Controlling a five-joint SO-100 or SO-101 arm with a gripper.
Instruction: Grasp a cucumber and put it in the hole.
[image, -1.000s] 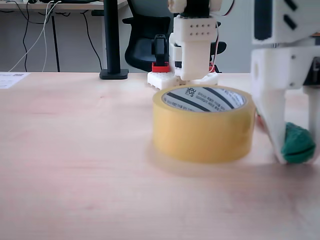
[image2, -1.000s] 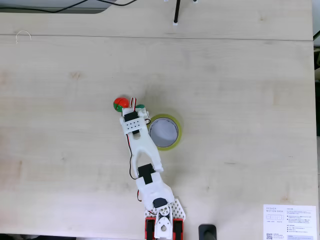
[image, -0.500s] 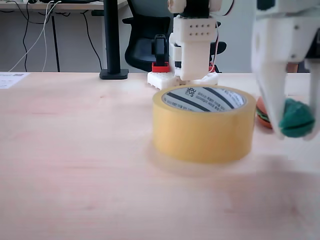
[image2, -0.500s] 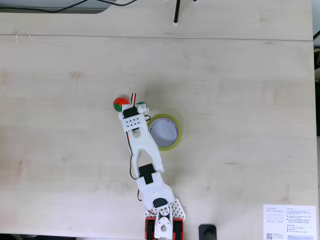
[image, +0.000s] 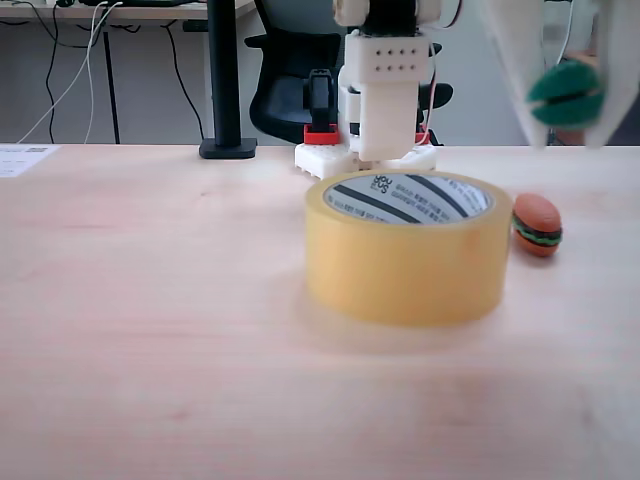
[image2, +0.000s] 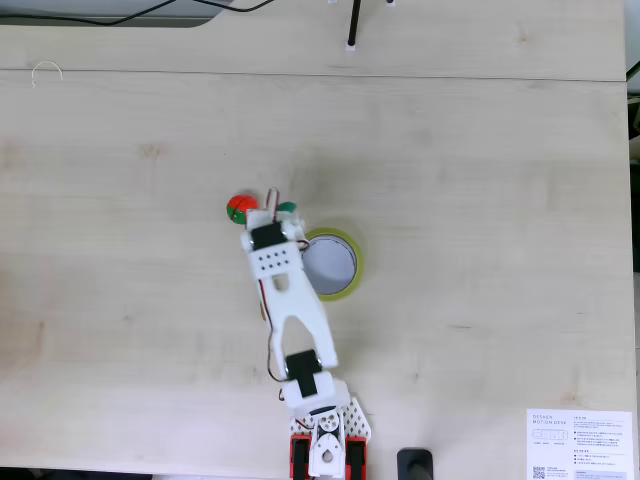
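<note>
Where the small dark green, glossy toy cucumber (image: 566, 94) hangs in a fixed view from table level, we see it clamped between the two white plastic fingers (image: 516, 60) of the gripper (image: 566, 100), well above the wooden tabletop (image: 160, 330) and higher than the top rim of the big yellowish translucent tape roll (image: 408, 262). The jaws stand only as far apart as the cucumber is thick, one finger on each side of it, both blurred. In that view the held cucumber lies up and to the right of the roll, clear of it.

From above, in a fixed view, we see just a sliver of the green cucumber (image2: 287, 209) past the tip of the white arm (image2: 290, 300), close to the upper left edge of the roll (image2: 348, 285); we cannot make out the fingers themselves there. The hole (image2: 333, 268), the round opening of the roll, shows pale from above and is partly covered by the arm on its left side.

The low view shows us the white inner core with black stripes and print inside the hole (image: 410, 197), and a small orange-brown toy burger (image: 537, 225) resting on the table just right of the roll. The view from above shows another toy (image2: 238, 208) as a red and green spot left of the gripper, plus a printed white card (image2: 580, 446) at the lower right corner of the table.
</note>
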